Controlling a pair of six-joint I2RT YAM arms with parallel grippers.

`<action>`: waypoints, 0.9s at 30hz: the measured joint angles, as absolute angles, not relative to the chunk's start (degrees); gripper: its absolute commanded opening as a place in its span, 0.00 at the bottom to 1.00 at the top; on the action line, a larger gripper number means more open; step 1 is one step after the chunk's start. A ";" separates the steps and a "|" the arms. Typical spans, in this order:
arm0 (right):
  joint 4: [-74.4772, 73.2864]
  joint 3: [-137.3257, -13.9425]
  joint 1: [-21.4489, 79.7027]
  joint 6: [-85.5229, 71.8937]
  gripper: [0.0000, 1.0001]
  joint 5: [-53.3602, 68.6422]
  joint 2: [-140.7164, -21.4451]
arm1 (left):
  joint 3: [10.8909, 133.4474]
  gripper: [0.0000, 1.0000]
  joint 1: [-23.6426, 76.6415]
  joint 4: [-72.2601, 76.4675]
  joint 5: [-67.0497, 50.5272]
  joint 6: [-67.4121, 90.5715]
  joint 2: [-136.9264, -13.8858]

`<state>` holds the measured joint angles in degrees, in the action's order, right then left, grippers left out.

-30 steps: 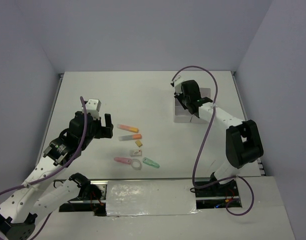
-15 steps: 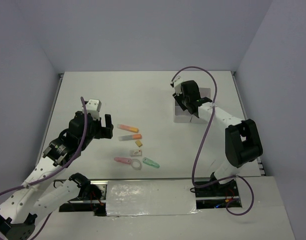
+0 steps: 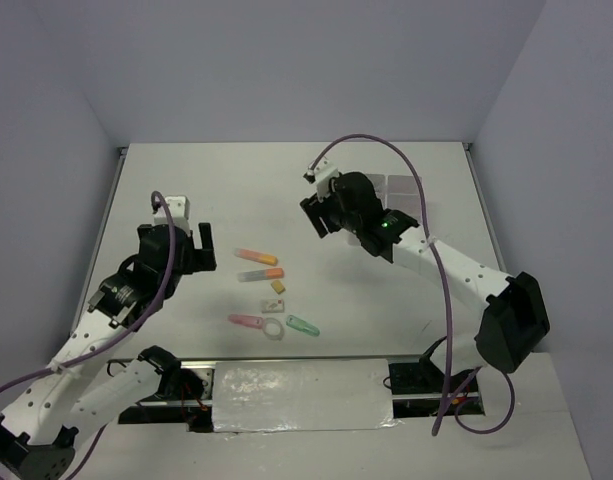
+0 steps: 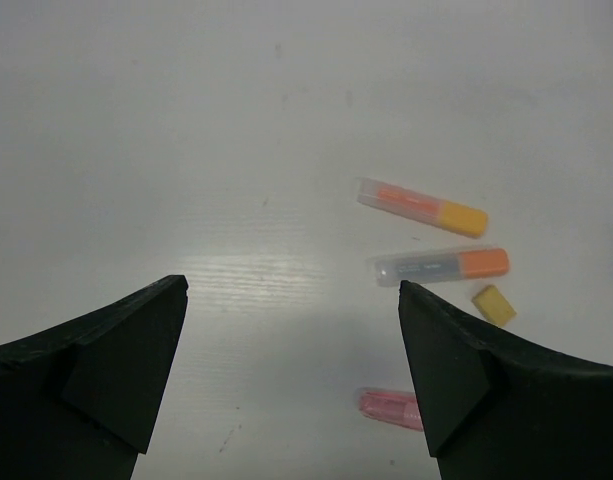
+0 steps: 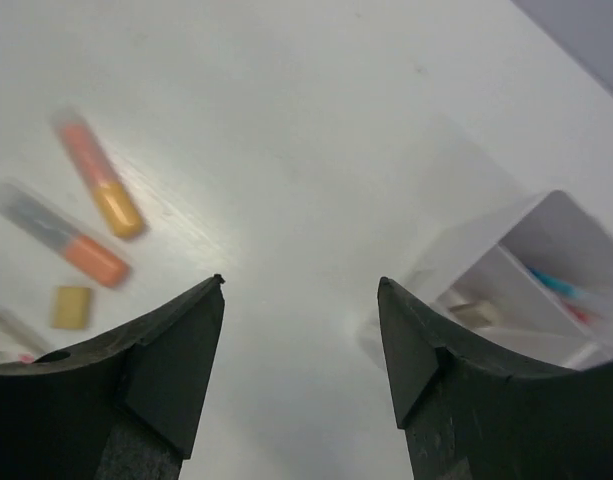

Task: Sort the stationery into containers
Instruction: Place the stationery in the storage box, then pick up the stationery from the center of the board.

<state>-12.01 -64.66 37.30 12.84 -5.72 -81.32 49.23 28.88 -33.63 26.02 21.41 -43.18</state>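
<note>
- Nearest me, the pink piece (image 3: 246, 321), clear ring (image 3: 273, 328) and green piece (image 3: 302, 325) lie bunched; I fear grabbing one knocks the others.
- My left gripper (image 4: 291, 288), spread and empty, hangs beside the highlighters (image 3: 257, 256).
- My right gripper (image 5: 301, 283), spread and empty, sits between them and the far containers (image 5: 466, 255); the arms could clash.

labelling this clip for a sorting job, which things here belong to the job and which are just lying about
Job: far highlighter, near highlighter, yellow eraser, white eraser, pink piece, ring, green piece, container.
Not the job: cable, silver sheet at the near edge.
</note>
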 measured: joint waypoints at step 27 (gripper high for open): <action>-15.70 -70.57 59.48 -14.17 0.79 -14.28 -102.00 | 49.76 0.99 17.69 -36.75 30.20 25.63 -42.44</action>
<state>-15.70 -70.57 59.48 -14.17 -14.28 -102.00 49.76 17.69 -36.75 30.20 25.63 -42.44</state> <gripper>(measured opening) 0.851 0.993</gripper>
